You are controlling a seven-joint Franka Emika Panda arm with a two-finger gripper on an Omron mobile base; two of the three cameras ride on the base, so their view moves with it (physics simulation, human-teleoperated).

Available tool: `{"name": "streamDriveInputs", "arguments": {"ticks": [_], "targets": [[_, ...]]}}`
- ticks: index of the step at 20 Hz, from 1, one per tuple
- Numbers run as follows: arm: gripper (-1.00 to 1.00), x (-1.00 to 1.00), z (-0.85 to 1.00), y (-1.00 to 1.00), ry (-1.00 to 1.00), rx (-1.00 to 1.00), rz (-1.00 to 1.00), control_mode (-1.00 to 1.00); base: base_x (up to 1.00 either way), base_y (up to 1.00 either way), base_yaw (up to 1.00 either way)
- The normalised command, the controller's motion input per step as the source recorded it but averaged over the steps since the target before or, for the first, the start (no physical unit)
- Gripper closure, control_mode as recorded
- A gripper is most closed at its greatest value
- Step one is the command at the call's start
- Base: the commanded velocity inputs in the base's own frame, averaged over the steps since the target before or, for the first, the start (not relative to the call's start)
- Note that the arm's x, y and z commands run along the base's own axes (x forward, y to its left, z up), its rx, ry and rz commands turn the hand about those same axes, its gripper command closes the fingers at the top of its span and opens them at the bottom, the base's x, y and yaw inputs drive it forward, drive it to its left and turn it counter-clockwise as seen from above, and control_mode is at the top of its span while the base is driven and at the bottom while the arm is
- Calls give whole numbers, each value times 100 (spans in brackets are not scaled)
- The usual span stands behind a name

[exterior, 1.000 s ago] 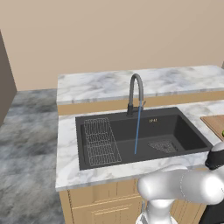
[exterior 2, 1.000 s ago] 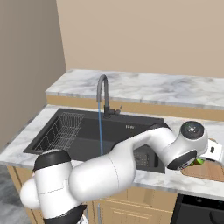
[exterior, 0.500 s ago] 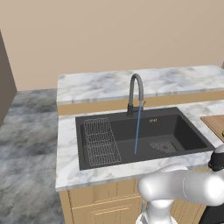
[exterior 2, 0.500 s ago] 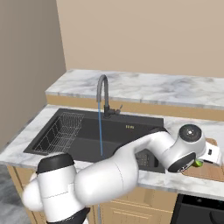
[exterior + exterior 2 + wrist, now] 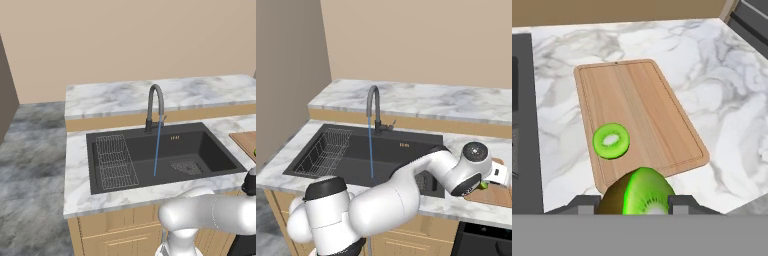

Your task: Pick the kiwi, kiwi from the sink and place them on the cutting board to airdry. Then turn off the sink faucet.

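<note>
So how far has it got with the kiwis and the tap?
One kiwi already lies on the cutting board. The gripper holds the second kiwi above the board's near edge, so that one is not yet set down. Water runs from the faucet into the sink, so turning it off is left.

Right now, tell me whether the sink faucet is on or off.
On. A thin blue stream of water falls from the spout of the sink faucet into the sink, also visible in the right base view.

This is looking like a home kitchen. A marble surface (image 5: 115,192) is wrapping a dark sink (image 5: 150,155), and a gooseneck faucet (image 5: 154,107) is running over wooden cabinets (image 5: 120,235).
</note>
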Motion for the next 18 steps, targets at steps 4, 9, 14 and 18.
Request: {"name": "streamDriveInputs", "arguments": {"ticks": [4,9,14,18], "targets": [[100,15,-10,-6,0,0,3,-100,0,0,0],[100,9,-9,-8,0,0,3,-100,0,0,0],[100,1,-8,-17,0,1,2,-100,0,0,0],[100,3,-12,-11,0,0,3,-100,0,0,0]]}}
